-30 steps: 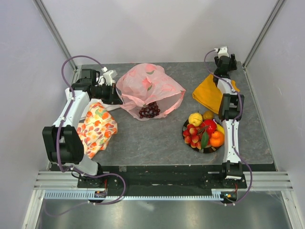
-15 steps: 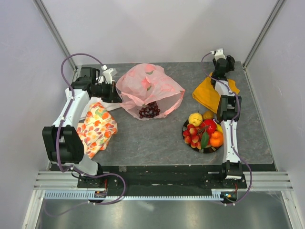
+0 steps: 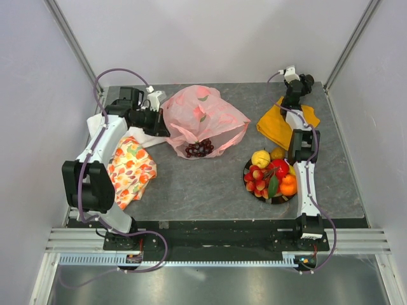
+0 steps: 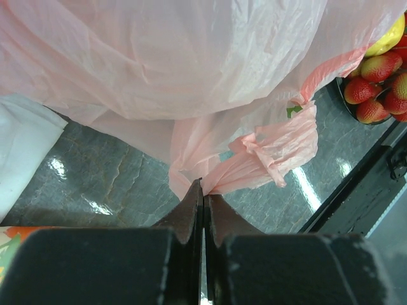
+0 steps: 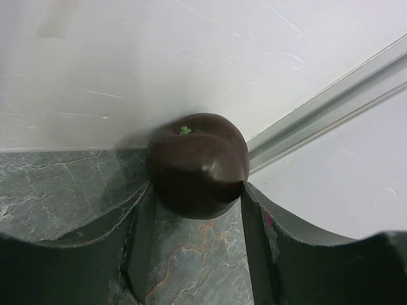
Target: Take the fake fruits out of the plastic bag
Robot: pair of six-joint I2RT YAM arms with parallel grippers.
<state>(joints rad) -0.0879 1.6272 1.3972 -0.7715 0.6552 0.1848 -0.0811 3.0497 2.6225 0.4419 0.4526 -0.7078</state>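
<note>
The chief risk is judged to lie at the far right corner of the bench [image 3: 210, 190]. There a brown oval fruit [image 5: 198, 164] is lodged against the back wall, well apart from the plastic bag [image 3: 203, 114]. The fruit is glossy and rounded, so an off-centre squeeze could pop it out of the jaws and send it along the wall. The fingertips could also be scraped against the wall. The right gripper [image 5: 194, 190] is set with its jaws partly spread on either side of the fruit, at or very near contact, but whether a hold has been made cannot be told. A second risk is seen at the bag, which lies at the middle of the far edge with a dark grape bunch [image 3: 199, 148] inside it. The left gripper [image 4: 203, 190] is pressed together on a gathered fold of the pink film at the bag's left side. The thin film could be torn or slipped by a hard pull. The right arm is stretched almost straight from its base to the far corner, passing over the plate [image 3: 278, 201] of fruits and the orange cloth [image 3: 275, 127]. The left arm is bent at the elbow and reaches inward from the left edge above the floral cloth [image 3: 129, 168].
</note>
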